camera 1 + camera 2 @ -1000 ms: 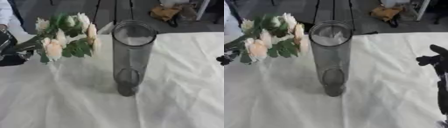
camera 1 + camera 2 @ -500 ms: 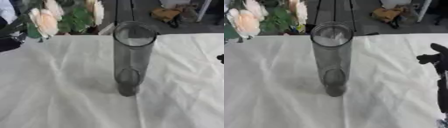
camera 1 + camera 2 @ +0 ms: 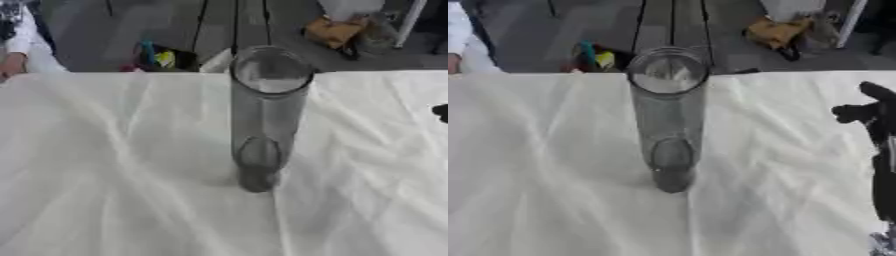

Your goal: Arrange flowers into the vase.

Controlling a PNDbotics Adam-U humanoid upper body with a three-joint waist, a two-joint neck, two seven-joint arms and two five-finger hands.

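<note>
White cloth (image 3: 105, 165) covers the table, and the tall clear vase (image 3: 267, 115) stands upright in the middle, mouth open and empty, ready for stems. At the right edge the right hand (image 3: 877, 120) rests idle, fingers relaxed and apart, holding nothing. A moment ago the flowers showed at the upper left; now they and the left hand are out of sight.

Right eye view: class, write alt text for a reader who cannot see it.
A tall clear vase stands upright and empty on a white tablecloth. The robot's black right hand shows at the right edge, apart from the vase. No flowers are in view.
</note>
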